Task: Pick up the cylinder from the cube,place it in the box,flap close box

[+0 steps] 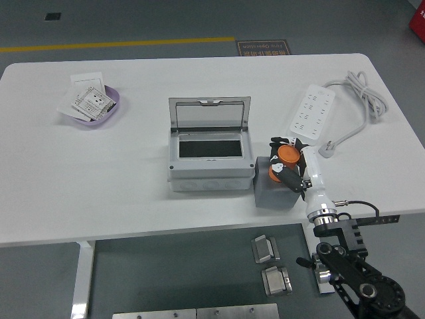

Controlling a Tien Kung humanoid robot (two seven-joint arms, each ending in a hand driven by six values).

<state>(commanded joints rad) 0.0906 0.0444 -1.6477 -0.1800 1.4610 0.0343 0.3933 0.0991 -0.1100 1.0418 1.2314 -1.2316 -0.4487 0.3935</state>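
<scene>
Head view
Setting: white table (99, 193) standing on a grey floor, yellow line running along the far side, metal plates lying on the floor below the near edge.
Cylinder (287, 157): orange, sitting on top of the grey cube (272, 193), just right of the box; looking like smooth hard plastic, short and round, probably light and stiff.
Handling: judging it slippery on the curved wall, so gripping across the sides with opposed fingers, keeping it upright; not seeming fragile.
Right hand (292, 166): reaching in from the lower right on a black arm, white wrist and dark fingers curling around the cylinder, apparently pinching it at the sides; not yet lifting clear, as far as can be told.
Left hand: not showing anywhere.
Box (209, 174): grey, rectangular, hard-shelled, matte; dark opening facing up.
Flap (210, 114): clear, hinged at the back, standing upright and open; likely thin and springy, needing a gentle push forward later.
Other items: white power strip (313, 113) with coiled cable lying right of the box; purple dish (96, 109) holding white cards sitting at the far left.
</scene>
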